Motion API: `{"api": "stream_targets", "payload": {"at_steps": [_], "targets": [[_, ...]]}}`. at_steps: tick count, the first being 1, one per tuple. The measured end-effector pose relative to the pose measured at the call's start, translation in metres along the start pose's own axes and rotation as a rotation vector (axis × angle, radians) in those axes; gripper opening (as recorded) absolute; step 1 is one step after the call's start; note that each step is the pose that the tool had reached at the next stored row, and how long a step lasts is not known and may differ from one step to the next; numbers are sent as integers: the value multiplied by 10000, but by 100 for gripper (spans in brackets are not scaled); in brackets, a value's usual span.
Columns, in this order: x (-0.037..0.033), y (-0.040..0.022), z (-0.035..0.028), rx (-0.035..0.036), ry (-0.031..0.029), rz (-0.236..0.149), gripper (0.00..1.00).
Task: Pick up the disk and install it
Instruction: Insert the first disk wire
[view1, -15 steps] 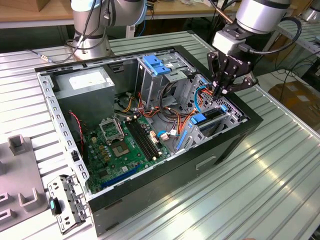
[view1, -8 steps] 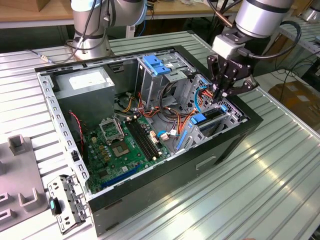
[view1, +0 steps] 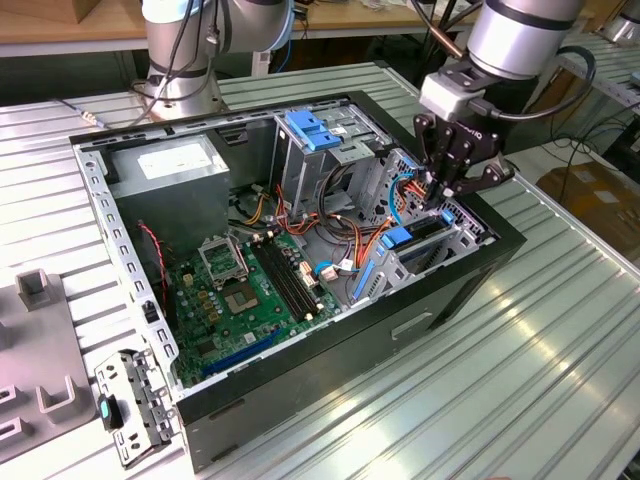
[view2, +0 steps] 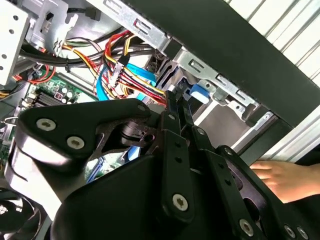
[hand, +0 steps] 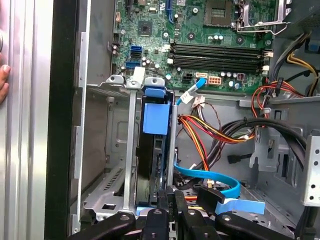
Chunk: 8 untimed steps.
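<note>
Gripper (view1: 447, 185) work is at the drive cage (view1: 455, 235) on the exterior view's right end of the open case (view1: 400, 330); the arm comes down from above, since the case lies on its side with only the top open. The disk (view1: 412, 237) sits on edge in the cage, blue rail up, just below the fingertips.

In the second wrist view, the fingers (view2: 176, 107) look drawn together beside a blue tab (view2: 199, 93) at the cage's edge, cables (view2: 122, 67) crowding close on one side and the case wall near on the other. A hand (view2: 282, 176) rests outside the case.

In the first wrist view, the disk (hand: 154, 150) stands in its slot between two metal guides, with an empty bay beside it. Whether the gripper (hand: 167, 200) actually clamps the disk I cannot tell. Room is tight: a blue ribbon cable (hand: 215, 177) lies just beside the fingers.
</note>
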<state>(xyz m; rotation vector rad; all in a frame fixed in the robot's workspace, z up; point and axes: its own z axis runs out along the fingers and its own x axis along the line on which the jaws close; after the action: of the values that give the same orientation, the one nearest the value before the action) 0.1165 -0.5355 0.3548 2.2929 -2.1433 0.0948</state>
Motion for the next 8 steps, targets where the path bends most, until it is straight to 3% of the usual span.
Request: {"api": "stream_targets", "payload": {"at_steps": [8], "targets": [[27,51,41,45,16,214,16]]}}
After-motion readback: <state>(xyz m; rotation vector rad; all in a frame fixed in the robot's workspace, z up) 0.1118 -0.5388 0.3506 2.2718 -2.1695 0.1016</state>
